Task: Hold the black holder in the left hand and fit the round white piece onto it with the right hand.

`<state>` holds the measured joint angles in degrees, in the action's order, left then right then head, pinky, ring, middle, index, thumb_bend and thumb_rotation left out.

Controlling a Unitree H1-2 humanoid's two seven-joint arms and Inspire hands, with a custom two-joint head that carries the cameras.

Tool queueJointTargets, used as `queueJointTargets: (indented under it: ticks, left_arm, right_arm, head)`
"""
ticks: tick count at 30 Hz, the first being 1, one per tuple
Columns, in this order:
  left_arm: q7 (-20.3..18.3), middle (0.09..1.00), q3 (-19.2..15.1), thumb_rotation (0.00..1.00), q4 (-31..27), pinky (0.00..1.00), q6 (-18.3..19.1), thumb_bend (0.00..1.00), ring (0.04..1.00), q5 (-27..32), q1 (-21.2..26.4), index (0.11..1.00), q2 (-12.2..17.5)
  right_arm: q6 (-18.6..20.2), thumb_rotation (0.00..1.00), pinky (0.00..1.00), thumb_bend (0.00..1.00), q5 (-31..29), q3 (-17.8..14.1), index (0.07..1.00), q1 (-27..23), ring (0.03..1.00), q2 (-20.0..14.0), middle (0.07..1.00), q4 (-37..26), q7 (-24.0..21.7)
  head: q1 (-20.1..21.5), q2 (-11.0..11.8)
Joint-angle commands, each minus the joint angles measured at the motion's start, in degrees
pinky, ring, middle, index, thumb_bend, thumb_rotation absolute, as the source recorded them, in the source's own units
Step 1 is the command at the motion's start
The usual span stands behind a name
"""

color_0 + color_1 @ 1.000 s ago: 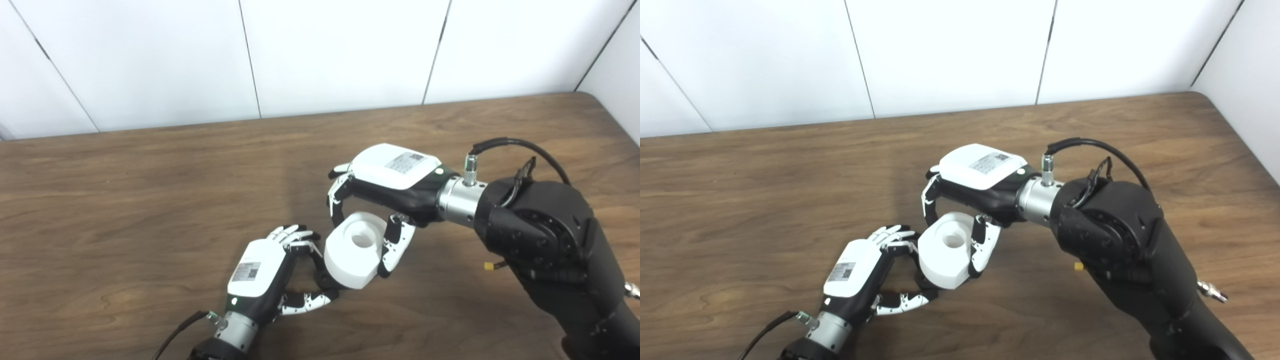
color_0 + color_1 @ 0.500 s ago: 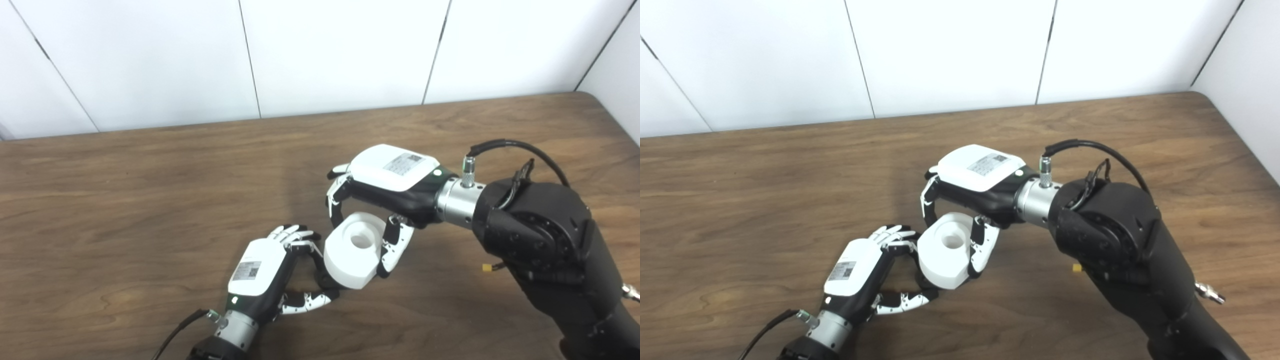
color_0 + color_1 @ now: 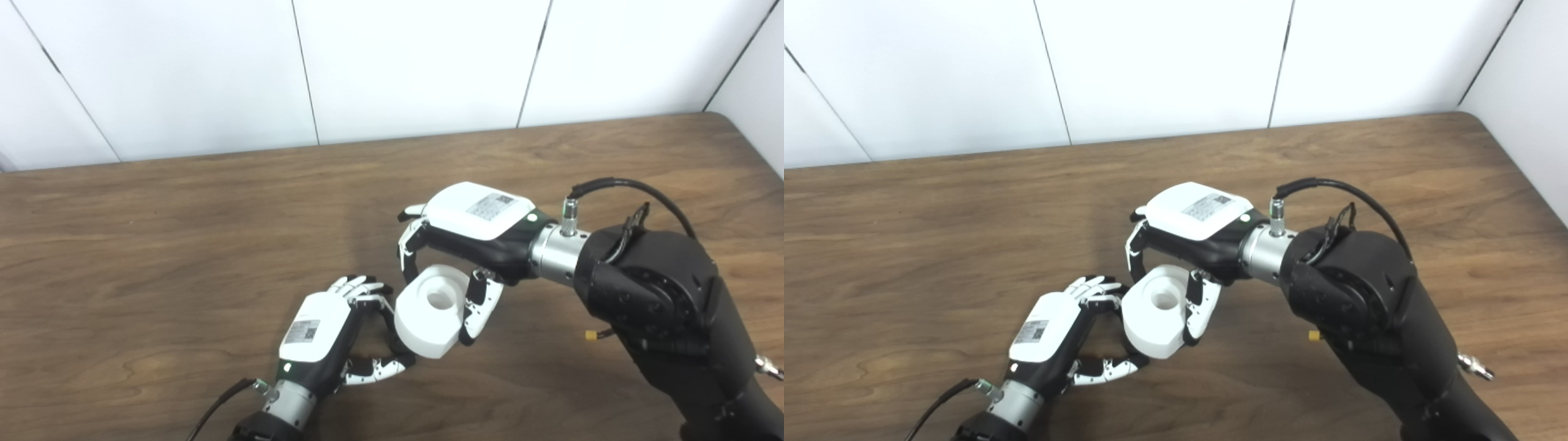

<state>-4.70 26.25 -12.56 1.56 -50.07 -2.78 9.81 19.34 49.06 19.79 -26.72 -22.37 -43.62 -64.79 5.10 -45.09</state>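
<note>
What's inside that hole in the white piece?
The white piece, held by the right hand, shows only a pale recess. Whatever the left hand holds behind it is hidden.

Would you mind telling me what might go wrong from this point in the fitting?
1. The black holder is almost wholly hidden behind the round white piece, so alignment is hard to judge; the piece might jam or seat crooked.
2. The right hand grips the piece only at its sides, so pressing on could make it slip or tilt.
3. The left hand's fingers sit right beside the piece and might get pinched.
</note>
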Motion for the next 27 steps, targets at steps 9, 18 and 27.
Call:
queueJointTargets:
  ticks: [9, 18, 27]
  left_arm:
    - [-3.4, 0.799, 0.9, 0.05, 1.1, 0.89, 2.0, 0.52, 0.882, -0.7, -1.9, 0.488, 0.4]
    - [-3.8, 0.8, 0.7, 0.05, 0.6, 0.89, 2.1, 0.52, 0.884, -0.6, -2.0, 0.488, 0.5]
    - [-3.9, 0.8, 0.5, 0.05, 0.6, 0.9, 2.1, 0.52, 0.884, -0.1, -2.2, 0.488, 0.5]
  right_arm:
    - [-1.8, 0.13, 0.84, 0.52, 0.4, -1.0, 0.482, -0.9, 0.92, 0.3, 0.747, -1.0, 1.2]
    - [-3.0, 0.13, 0.83, 0.52, 1.4, -0.9, 0.483, 0.1, 0.92, 0.6, 0.746, -0.6, 1.9]
    - [-5.0, 0.13, 0.85, 0.52, 1.4, -0.8, 0.482, 1.9, 0.909, 1.0, 0.752, 0.3, 3.1]
  head:
    - [-0.3, 0.0]
    - [0.3, 0.3]
    - [0.2, 1.1]
